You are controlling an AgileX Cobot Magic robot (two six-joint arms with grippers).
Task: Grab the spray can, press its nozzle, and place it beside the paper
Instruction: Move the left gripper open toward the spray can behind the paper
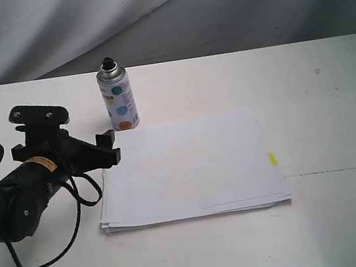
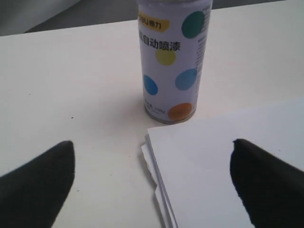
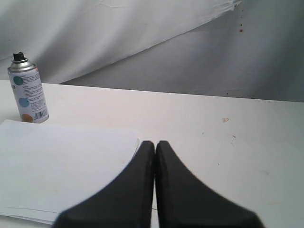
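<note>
**Beside the paper, the can is standing free and the job is looking barely begun**

Low over the table [image 1: 334, 111], on its left side, the left gripper [image 1: 109, 148] is hanging with its fingers [image 2: 42, 180] spread wide and grasping nothing. The right gripper [image 3: 154, 142] is resting with its two fingers pressed tight together, also empty. Just past the left fingertips, a corner of the paper [image 1: 190, 171] is lying flat, showing in the gap between them in the left wrist view. Beyond that corner, the spray can [image 1: 118, 100] is standing upright on the table, just beside the stack's edge. Whether it is touching the sheets I cannot tell. It is sitting ahead of the open fingers, roughly in line with their gap but clear of both. The nozzle [image 1: 109, 65] is capping its silver top. Judging by this layout, picking up and setting down are looking yet to come, and nothing is showing that the nozzle got pressed. Grasping the can is seeming to be what comes next. Farthest back, grey cloth [image 1: 147, 11] is hanging behind the table.
</note>
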